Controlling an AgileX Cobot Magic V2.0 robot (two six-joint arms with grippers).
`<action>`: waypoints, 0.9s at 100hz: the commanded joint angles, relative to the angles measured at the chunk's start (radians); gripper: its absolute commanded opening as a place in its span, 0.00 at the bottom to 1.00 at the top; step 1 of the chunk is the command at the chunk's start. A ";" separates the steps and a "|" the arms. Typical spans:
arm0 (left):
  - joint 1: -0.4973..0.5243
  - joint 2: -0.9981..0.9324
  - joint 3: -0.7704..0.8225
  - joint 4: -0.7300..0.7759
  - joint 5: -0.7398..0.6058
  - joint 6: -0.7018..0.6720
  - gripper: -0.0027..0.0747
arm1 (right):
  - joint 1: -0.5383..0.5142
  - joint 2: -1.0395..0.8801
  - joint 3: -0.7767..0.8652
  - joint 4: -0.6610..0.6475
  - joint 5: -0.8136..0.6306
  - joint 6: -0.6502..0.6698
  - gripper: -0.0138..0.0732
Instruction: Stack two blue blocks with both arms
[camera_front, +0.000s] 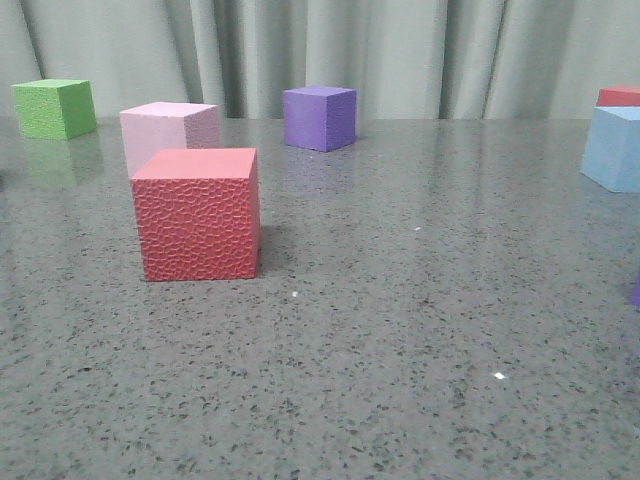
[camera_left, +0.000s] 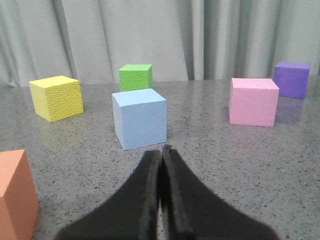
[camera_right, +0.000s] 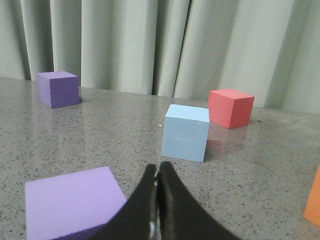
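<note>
One light blue block (camera_left: 139, 118) stands on the grey table just ahead of my left gripper (camera_left: 161, 151), which is shut and empty, a short gap from it. The other blue block (camera_right: 185, 132) stands ahead of my right gripper (camera_right: 158, 168), also shut and empty. In the front view a blue block (camera_front: 615, 148) shows at the right edge, partly cut off. Neither gripper shows in the front view.
In the front view: textured red cube (camera_front: 198, 213), pale pink cube (camera_front: 170, 130), purple cube (camera_front: 319, 117), green cube (camera_front: 55, 108). Left wrist view: yellow cube (camera_left: 56, 97), green cube (camera_left: 135, 77), pink cube (camera_left: 253, 101), orange cube (camera_left: 15, 194). Right wrist view: lilac cube (camera_right: 75, 202) beside the gripper, red cube (camera_right: 230, 108).
</note>
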 joint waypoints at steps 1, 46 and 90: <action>0.001 -0.032 0.040 -0.001 -0.091 -0.009 0.01 | 0.000 -0.025 -0.016 0.002 -0.088 -0.006 0.02; 0.001 -0.032 0.040 -0.001 -0.091 -0.009 0.01 | 0.000 -0.025 -0.016 0.002 -0.088 -0.006 0.02; 0.001 -0.032 0.040 -0.001 -0.113 -0.009 0.01 | 0.000 -0.025 -0.017 0.001 -0.151 -0.006 0.02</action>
